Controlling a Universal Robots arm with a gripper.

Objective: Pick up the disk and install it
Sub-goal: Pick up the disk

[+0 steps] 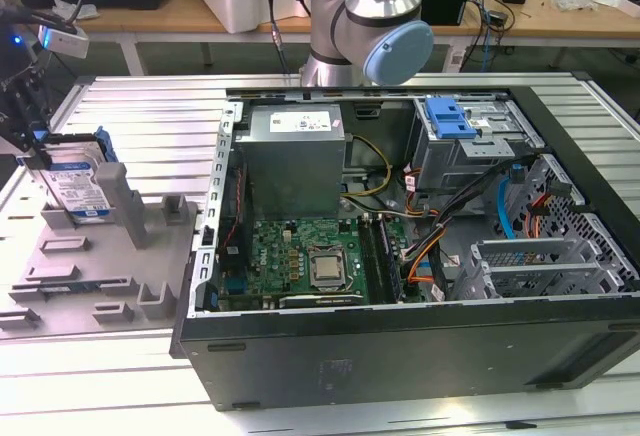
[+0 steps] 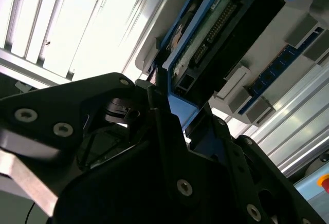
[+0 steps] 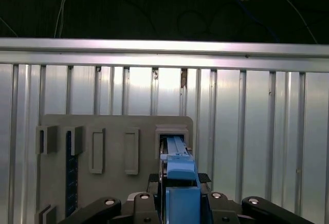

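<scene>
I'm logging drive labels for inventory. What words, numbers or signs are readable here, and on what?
No text is readable.
White-and-blue label on the disk: print too small to read.
White sticker on the power supply: print too small to read.

We log: ribbed metal table (image 1: pixel 150 106) | grey slotted holder plate (image 1: pixel 100 266) at exterior view's left | open computer case (image 1: pixel 400 356) beside it
</scene>
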